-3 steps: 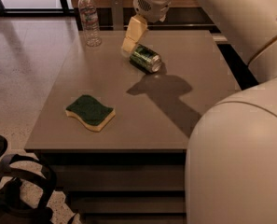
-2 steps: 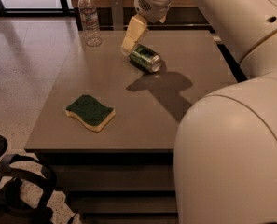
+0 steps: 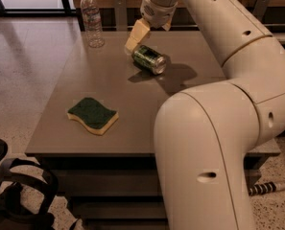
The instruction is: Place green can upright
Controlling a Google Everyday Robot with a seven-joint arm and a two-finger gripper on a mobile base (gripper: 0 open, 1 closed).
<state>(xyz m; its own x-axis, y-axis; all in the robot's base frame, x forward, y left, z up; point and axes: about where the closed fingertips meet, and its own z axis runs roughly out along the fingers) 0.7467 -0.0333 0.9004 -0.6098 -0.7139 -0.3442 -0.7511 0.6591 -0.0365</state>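
The green can [image 3: 149,59] lies on its side at the far middle of the grey table [image 3: 132,104], its silver end facing front right. My gripper [image 3: 146,41] hangs just above the can's far left end, pointing down. One cream finger [image 3: 135,34] shows at the can's left; the other is mostly hidden behind the wrist. The fingers stand apart and hold nothing. The can rests on the table.
A clear water bottle [image 3: 92,19] stands at the table's far left corner. A green-topped yellow sponge [image 3: 93,115] lies at the front left. My arm's white body [image 3: 204,143] fills the front right. A black chair base [image 3: 17,195] sits on the floor, lower left.
The arm's large white body has shifted left across the foreground. The gripper stays over the can, and the can has not moved.
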